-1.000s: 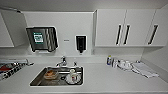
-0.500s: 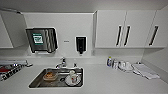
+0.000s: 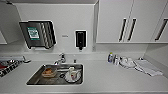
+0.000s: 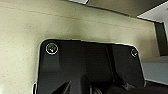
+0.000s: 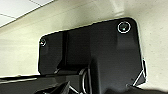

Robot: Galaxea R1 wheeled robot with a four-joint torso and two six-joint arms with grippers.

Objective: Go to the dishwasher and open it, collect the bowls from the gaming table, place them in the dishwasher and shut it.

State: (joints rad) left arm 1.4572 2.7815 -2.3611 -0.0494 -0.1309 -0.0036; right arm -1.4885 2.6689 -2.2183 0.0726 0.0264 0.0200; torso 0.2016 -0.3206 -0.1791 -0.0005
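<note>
I face a white kitchen counter [image 3: 107,77] with a steel sink [image 3: 35,78] set into it. The dishwasher, the bowls and the gaming table are out of view. In the sink lie white dishes [image 3: 72,75] and an orange-brown item [image 3: 48,72]. In the left wrist view the robot's dark plate [image 4: 87,67] hangs in front of a pale surface. The right wrist view has the same kind of dark plate [image 5: 95,55] before a pale wall and ceiling.
A faucet [image 3: 60,59] stands behind the sink. On the wall hang a dark towel dispenser [image 3: 37,34] and a black soap dispenser [image 3: 80,40]. White upper cabinets [image 3: 112,22] fill the top right. Small bottles [image 3: 110,57] and a cloth [image 3: 147,67] lie at right, a rack [image 3: 7,66] at left.
The whole head picture has shifted very slightly, so the camera moved a little. Nothing on the counter or in the sink has moved.
</note>
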